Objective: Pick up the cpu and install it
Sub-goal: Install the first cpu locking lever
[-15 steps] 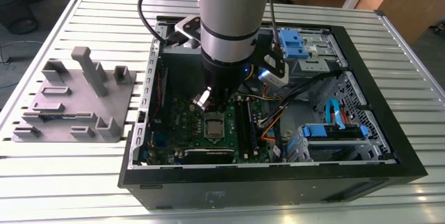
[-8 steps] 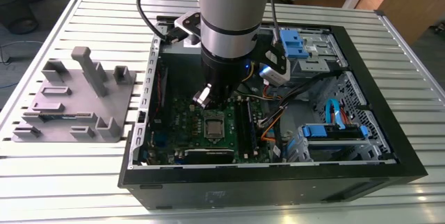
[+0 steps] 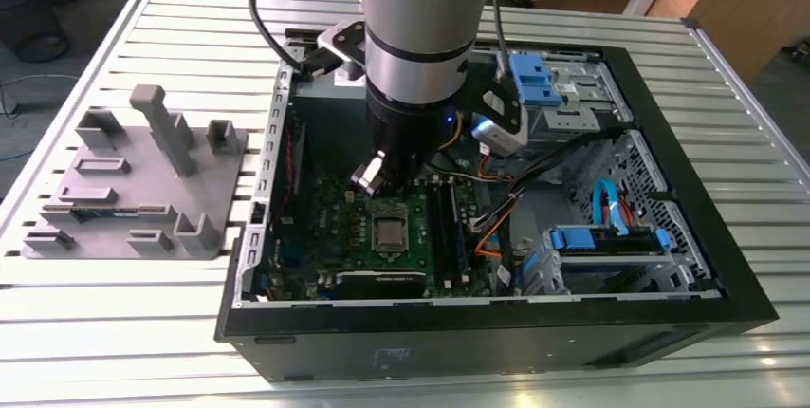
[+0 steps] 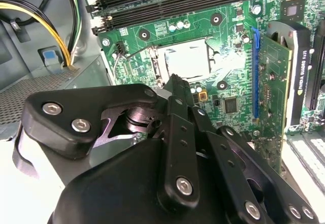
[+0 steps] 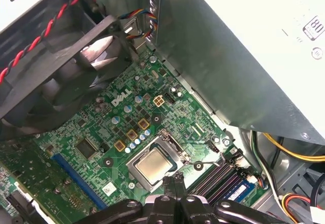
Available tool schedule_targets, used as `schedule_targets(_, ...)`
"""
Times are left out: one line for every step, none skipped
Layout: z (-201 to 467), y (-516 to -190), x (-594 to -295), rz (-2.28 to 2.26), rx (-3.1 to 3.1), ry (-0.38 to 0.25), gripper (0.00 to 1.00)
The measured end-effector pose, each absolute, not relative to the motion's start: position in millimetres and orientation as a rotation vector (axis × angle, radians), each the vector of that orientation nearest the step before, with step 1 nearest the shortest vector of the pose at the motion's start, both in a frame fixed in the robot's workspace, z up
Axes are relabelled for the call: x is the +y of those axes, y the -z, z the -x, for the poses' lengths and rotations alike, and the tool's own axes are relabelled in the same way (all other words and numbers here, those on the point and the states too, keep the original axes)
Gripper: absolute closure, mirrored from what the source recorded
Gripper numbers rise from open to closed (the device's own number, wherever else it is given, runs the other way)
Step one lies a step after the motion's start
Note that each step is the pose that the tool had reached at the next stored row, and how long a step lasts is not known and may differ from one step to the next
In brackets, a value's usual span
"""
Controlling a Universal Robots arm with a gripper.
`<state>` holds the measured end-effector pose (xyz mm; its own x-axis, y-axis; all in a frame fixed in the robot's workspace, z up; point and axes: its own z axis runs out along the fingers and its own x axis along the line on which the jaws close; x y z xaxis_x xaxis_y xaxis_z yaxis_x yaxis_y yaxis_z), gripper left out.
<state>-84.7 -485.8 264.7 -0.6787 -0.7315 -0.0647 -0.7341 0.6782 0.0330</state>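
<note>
The cpu (image 5: 152, 165) lies flat in its socket on the green motherboard, its silver-grey top facing up. It also appears as a small pale square (image 3: 389, 230) in the exterior view and as a bright glaring square (image 4: 190, 59) in the second wrist view. A silver metal socket frame (image 5: 171, 141) surrounds it. My gripper (image 5: 173, 179) hangs well above the board, over the socket area. Its black fingers (image 4: 176, 84) are pressed together with nothing between them, so it is shut and empty.
The open computer case (image 3: 708, 266) has tall walls around the board. A black fan (image 5: 51, 71), a metal power-supply wall (image 5: 228, 56), memory slots (image 4: 172, 0), an upright card (image 4: 289, 71) and yellow cables (image 4: 45, 23) crowd the socket. A grey tray (image 3: 127, 190) stands at the exterior view's left.
</note>
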Motion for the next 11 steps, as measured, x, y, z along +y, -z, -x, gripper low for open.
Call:
schedule_targets(84.7, -264.7, -485.0, 1.239, 2.835, -0.087, 0.87)
schedule_targets(84.6, -264.7, -484.0, 1.239, 2.835, -0.087, 0.87)
schedule_targets(84.6, -264.7, -482.9, 1.239, 2.835, -0.087, 0.87)
schedule_targets(84.6, -264.6, -481.6, 1.239, 2.835, -0.087, 0.87)
schedule_targets(84.6, -264.5, -480.1, 1.239, 2.835, -0.087, 0.87)
schedule_targets(84.5, -264.4, -478.3, 1.239, 2.835, -0.087, 0.87)
schedule_targets(84.5, -264.3, -476.3, 1.239, 2.835, -0.087, 0.87)
schedule_targets(84.5, -264.3, -474.3, 1.239, 2.835, -0.087, 0.87)
schedule_targets(84.4, -264.2, -472.2, 1.239, 2.835, -0.087, 0.87)
schedule_targets(84.3, -263.9, -470.4, 1.239, 2.835, -0.087, 0.87)
schedule_targets(84.2, -263.6, -468.4, 1.239, 2.835, -0.087, 0.87)
